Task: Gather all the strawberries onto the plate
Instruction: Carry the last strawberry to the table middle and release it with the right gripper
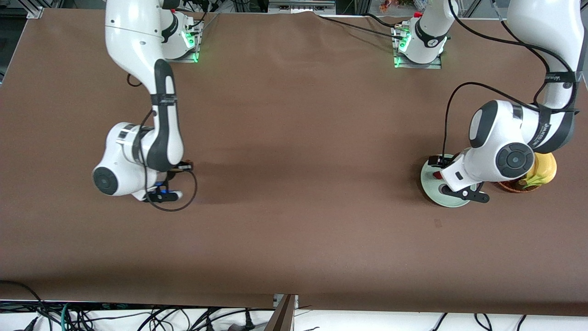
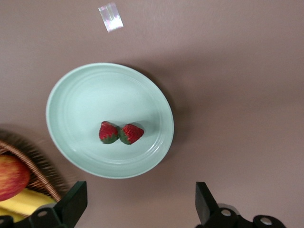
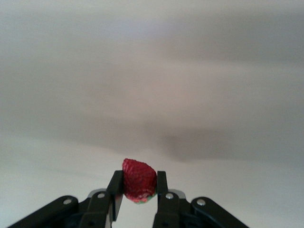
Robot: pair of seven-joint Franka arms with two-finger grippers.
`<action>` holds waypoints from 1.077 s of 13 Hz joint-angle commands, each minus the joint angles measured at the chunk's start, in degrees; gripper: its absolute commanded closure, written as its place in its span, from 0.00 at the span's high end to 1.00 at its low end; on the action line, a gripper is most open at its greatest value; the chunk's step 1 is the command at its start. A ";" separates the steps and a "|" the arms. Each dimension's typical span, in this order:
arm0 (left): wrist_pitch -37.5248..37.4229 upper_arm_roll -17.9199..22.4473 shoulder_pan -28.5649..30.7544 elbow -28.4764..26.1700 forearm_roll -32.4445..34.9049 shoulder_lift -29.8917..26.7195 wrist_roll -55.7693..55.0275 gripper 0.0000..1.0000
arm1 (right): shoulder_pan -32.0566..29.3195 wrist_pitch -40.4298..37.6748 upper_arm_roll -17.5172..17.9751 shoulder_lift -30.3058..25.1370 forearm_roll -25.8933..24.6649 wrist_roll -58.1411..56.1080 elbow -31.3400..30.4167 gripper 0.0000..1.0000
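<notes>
3 strawberries show in all. 2 strawberries (image 2: 120, 133) lie touching each other in the pale mint-green plate (image 2: 76, 95), near its middle. The third strawberry (image 3: 138, 181) is clamped between the fingers of the right tool (image 3: 138, 190), held over bare brown desk (image 1: 294, 184) toward the right arm's end, well apart from the plate.

The left tool (image 2: 137, 204) hangs over the edge of the plate with its 2 fingers (image 2: 73, 202) spread apart and nothing between them. In the front view the left arm's wrist covers most of the plate (image 1: 429, 181), so only a crescent of its rim and a speck of red show there; the berries are plain only in the left wrist view.

Just beside the plate, toward the left arm's end of the desk, stands 1 brown wicker basket (image 2: 33, 166), cut off at the edge of the left wrist view. It holds 1 red apple (image 2: 12, 176) and yellow bananas (image 2: 26, 203), both only partly seen. In the front view the arm hides much of the basket (image 1: 514, 186), and the bananas (image 1: 542, 170) rise above its rim.

1 small shiny scrap of tape (image 2: 110, 17) lies on the desk near the plate.

The right tool shows beside its wrist in the front view.
</notes>
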 commanded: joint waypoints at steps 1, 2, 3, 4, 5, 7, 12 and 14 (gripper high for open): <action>-3.65 0.12 -0.74 4.27 -1.27 0.04 0.78 1.00 | 0.89 1.23 4.40 -0.14 5.21 10.60 3.57 0.13; -3.65 0.12 -0.66 4.36 -2.76 0.22 0.87 1.00 | 0.89 3.06 6.50 -0.14 6.71 14.29 4.89 0.13; -3.65 0.12 -0.57 4.36 -3.21 0.39 0.96 1.00 | 1.50 6.65 9.31 -0.14 7.59 19.03 5.86 0.13; -3.56 0.21 -0.66 4.36 -3.22 0.48 1.13 1.00 | 2.20 11.21 11.95 -0.06 7.60 24.64 6.92 0.13; -3.47 0.12 -0.74 4.36 -3.22 0.66 1.13 1.00 | 2.64 16.56 15.02 0.29 7.60 28.79 8.23 0.13; -3.39 0.21 -0.74 4.36 -3.22 1.19 1.13 1.00 | 4.13 28.34 19.78 0.82 7.08 32.86 9.39 0.13; -3.30 0.12 -0.74 4.36 -3.22 1.89 1.40 1.00 | 13.71 46.74 21.55 7.66 7.25 36.19 15.25 0.13; -3.12 0.12 -0.74 4.36 -3.30 1.89 1.31 1.00 | 16.17 48.17 21.56 12.23 7.07 41.90 22.10 0.13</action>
